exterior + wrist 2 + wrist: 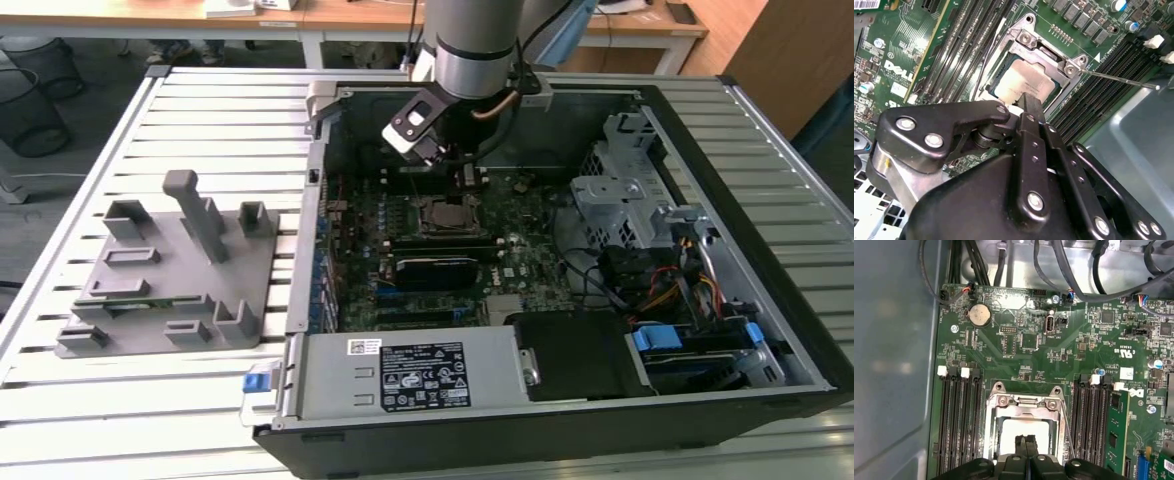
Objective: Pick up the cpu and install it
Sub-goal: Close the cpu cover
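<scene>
Apparently square, pale-silver cpu (1021, 82).

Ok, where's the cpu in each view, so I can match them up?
Exterior view: too small to tell apart within the socket frame, under the arm.
Second wrist view: cpu lies in that frame, just past the end effector.
First wrist view: cpu in the frame, by the end effector.
Shared landmark: the socket frame.

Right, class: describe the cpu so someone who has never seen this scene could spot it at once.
Look inside the open computer case, at the green motherboard. Between the banks of black memory slots sits a metal-framed socket, by the gripper. The cpu is the flat, pale silver square within that frame, plain where everything around it is studded.
</scene>
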Controlling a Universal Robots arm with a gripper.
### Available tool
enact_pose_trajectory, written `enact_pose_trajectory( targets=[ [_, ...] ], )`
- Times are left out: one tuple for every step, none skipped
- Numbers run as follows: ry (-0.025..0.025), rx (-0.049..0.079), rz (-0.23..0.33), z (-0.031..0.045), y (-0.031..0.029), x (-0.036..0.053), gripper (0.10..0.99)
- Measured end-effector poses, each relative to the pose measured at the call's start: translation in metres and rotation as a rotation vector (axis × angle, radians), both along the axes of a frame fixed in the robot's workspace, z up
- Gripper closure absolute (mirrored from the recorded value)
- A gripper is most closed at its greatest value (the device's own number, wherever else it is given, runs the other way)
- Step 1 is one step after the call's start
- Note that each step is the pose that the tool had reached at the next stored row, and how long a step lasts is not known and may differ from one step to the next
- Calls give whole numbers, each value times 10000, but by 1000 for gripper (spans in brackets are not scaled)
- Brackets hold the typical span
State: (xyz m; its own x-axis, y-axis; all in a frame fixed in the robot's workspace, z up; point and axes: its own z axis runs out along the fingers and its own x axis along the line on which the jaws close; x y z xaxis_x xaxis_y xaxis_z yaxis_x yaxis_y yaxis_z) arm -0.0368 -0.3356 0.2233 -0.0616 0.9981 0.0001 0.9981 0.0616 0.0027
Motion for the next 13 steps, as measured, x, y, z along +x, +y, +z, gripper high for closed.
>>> enact_pose_trajectory(
  targets=[
    [1,-2,22,1,0,0,980],
    [1,-2,38,1,0,0,980],
    [1,-2,50,1,0,0,980],
    [1,-2,62,1,0,0,980],
    [1,-3,70,1,0,0,980],
    [1,-2,77,1,0,0,980],
    [1,-2,84,1,0,0,980],
    [1,-2,88,1,0,0,980],
    [1,-2,92,1,0,0,980],
    [1,-2,96,1,0,0,980],
    [1,-3,100,1,0,0,980],
    [1,-3,104,1,0,-1,980],
    [1,-3,109,1,0,-1,980]
  ],
)
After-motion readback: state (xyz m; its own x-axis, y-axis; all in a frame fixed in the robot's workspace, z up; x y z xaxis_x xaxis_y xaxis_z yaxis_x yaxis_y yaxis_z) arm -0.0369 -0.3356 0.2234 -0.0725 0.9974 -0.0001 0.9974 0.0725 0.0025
